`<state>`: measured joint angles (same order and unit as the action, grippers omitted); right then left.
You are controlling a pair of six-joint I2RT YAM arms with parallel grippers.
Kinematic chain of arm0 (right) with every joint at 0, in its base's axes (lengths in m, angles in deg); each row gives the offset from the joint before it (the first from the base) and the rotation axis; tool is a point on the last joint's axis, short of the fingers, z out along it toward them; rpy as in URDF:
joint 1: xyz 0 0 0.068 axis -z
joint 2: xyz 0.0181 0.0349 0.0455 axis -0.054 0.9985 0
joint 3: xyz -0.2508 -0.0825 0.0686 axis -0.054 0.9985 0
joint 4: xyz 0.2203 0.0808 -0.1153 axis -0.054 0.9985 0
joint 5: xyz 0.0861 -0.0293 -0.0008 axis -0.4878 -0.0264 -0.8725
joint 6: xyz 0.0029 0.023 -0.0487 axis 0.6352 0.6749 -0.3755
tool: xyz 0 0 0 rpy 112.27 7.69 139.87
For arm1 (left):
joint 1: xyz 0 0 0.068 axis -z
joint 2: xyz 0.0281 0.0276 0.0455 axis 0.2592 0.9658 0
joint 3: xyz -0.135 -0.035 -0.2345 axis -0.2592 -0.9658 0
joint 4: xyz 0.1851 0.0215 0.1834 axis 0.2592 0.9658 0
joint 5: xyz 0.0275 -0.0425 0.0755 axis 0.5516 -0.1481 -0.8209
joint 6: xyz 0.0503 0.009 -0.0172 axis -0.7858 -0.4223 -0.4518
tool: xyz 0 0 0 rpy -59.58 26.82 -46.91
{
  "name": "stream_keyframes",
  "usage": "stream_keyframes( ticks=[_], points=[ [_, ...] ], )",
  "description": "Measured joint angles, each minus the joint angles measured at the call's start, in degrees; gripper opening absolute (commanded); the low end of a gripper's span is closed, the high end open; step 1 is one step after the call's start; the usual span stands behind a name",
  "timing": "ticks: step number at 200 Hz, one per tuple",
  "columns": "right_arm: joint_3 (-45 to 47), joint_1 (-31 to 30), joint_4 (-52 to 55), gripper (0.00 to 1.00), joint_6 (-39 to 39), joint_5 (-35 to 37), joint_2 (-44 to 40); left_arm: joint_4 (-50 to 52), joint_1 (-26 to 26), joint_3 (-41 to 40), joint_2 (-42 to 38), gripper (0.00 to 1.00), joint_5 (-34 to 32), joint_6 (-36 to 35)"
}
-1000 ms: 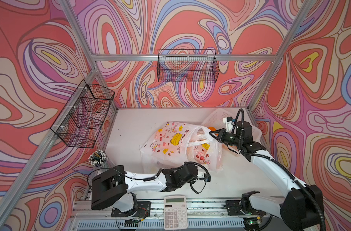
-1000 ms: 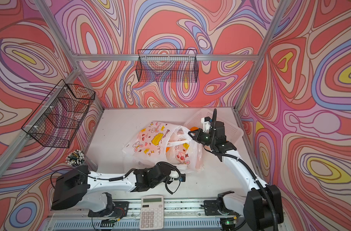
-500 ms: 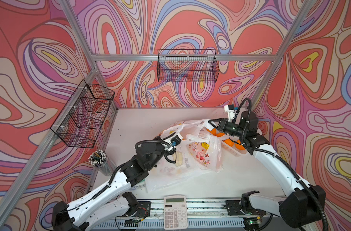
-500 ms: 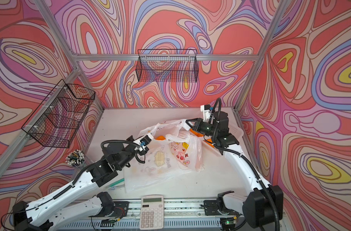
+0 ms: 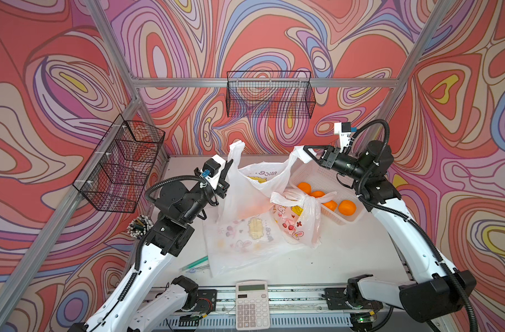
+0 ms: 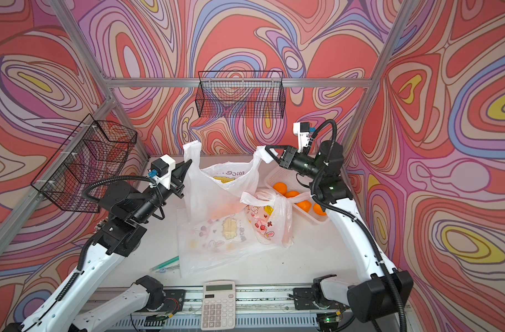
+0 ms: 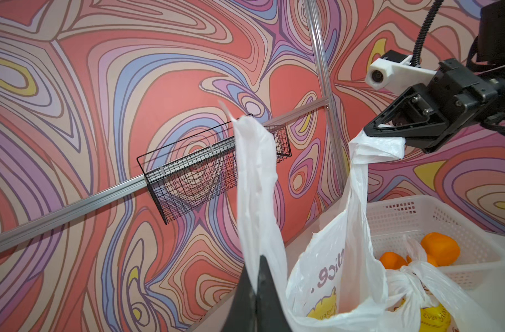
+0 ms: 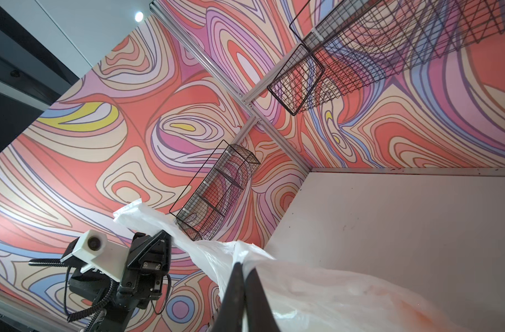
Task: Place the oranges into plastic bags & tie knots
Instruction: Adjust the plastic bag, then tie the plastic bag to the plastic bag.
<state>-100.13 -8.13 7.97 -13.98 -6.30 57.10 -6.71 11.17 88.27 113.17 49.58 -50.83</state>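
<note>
Swung up from low along the 6 o'clock edge a second ago, now raised at about 10 o'clock: left pincer (image 5: 227,169), shut tight on one handle loop (image 5: 235,152) of the open bag (image 5: 254,192). Likewise lifted since then: right pincer (image 5: 308,150), clamped shut on the other loop (image 5: 298,153), up at about 1 o'clock.

Held high and wide apart, seemingly to draw both loops taut and let the load settle before crossing them. Faint orange glow low inside the hanging bag, likely fruit already in; number impossible to read.

Just beside it toward 3 o'clock, touching: second bag (image 5: 296,227), closed with a knot (image 5: 302,198), two ends flopping out. Flat on the worktop (image 5: 346,258) toward 6 o'clock, under the hanging one: third bag (image 5: 237,253), apparently empty. At 2 o'clock, white basket (image 5: 313,174) with four oranges (image 5: 346,207) showing.

Judged step: about to tie the held bag. Next, probably bring the loops together and cross them without losing either. Thin slippery film, easily dragged out of even a shut grip.
</note>
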Motion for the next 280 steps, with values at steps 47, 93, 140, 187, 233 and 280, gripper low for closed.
stream_keyframes(
  ticks=[47,93,140,187,233,280],
  points=[
    [6.3,0.0,-3.0,0.0,2.2,-2.3,-0.7,1.5,-0.5,-4.1,-2.0,0.0,-2.2,6.4],
    [5.8,0.2,-2.5,0.61,-0.1,-3.7,1.2,1.8,-4.8,-10.3,-1.7,0.0,-2.5,12.5],
    [3.3,0.6,-0.3,0.83,-16.6,1.9,-3.1,0.7,-10.3,-13.0,-2.8,0.0,-1.1,18.0],
    [18.6,0.7,-8.5,0.94,-37.9,1.6,-7.8,-1.1,-14.3,-14.4,-2.7,0.0,1.2,22.0],
    [29.5,-0.2,-17.1,0.98,-53.2,-5.4,-3.6,-4.0,-16.4,-15.0,-0.8,0.0,4.0,25.3],
    [21.0,-8.5,-17.4,0.98,-64.3,-9.1,6.3,-4.7,-16.5,-15.1,-0.5,0.0,4.9,25.7]
  ],
)
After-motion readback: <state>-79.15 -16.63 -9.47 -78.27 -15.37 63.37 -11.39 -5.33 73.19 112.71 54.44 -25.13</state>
